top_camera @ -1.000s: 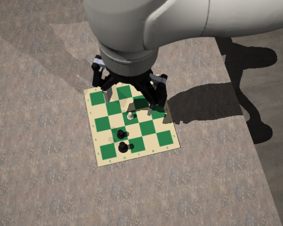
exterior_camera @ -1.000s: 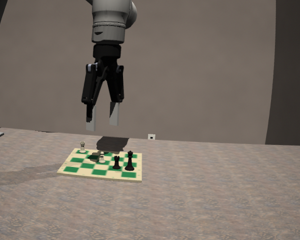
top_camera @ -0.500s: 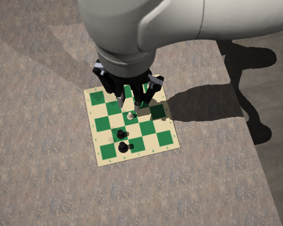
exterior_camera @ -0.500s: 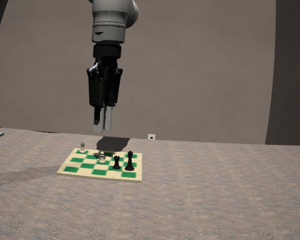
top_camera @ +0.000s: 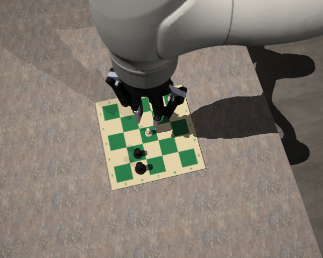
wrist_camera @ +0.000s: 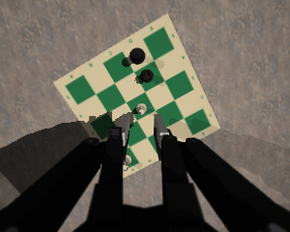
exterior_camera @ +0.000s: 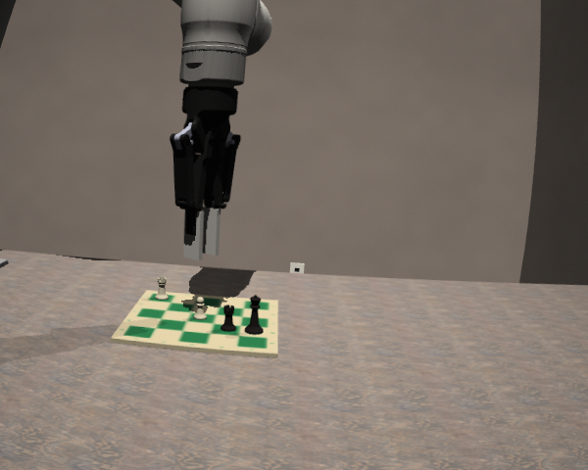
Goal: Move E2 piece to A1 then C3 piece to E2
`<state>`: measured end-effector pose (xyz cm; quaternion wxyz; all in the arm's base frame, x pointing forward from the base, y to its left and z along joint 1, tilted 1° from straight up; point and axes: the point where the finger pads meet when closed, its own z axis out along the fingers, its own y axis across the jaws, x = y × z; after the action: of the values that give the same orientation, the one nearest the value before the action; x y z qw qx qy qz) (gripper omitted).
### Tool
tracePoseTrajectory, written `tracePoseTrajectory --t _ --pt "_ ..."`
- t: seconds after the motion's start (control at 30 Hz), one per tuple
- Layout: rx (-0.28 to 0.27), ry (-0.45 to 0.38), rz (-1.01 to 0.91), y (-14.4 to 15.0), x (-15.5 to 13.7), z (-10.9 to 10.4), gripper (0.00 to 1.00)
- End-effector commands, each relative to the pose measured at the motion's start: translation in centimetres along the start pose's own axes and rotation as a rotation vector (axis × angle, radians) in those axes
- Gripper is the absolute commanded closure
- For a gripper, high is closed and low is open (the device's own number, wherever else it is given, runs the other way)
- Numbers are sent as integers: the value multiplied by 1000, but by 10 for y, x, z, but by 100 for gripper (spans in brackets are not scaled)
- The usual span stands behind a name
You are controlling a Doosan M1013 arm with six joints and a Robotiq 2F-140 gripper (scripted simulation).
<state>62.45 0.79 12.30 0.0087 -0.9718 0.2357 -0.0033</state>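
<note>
The green and cream chessboard (top_camera: 181,171) (exterior_camera: 132,335) (wrist_camera: 62,85) lies on the table. A white pawn (top_camera: 148,132) (exterior_camera: 199,307) (wrist_camera: 141,109) stands upright on C3. A white piece (exterior_camera: 162,288) (wrist_camera: 128,159) stands at the A1 corner; the arm hides it in the top view. My gripper (top_camera: 147,122) (exterior_camera: 201,253) (wrist_camera: 141,124) hangs high above the board, over the squares between the pawn and the A1 corner. Its fingers stand close together with a small gap, and nothing is between them.
Two black pieces stand upright on D4 (top_camera: 137,152) (exterior_camera: 227,318) (wrist_camera: 146,75) and D5 (top_camera: 140,167) (exterior_camera: 254,314) (wrist_camera: 136,55). The table's right edge (top_camera: 270,105) runs past the board. A small white marker (exterior_camera: 297,267) sits at the far table edge.
</note>
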Motion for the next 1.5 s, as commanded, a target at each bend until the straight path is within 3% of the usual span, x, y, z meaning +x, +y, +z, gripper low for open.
tracePoseTrajectory --t 0.0,0.57,1.47 --pt "0 0 0 0 0 0 80" --pt "0 0 0 0 0 8 80" --pt "0 0 0 0 0 44 80"
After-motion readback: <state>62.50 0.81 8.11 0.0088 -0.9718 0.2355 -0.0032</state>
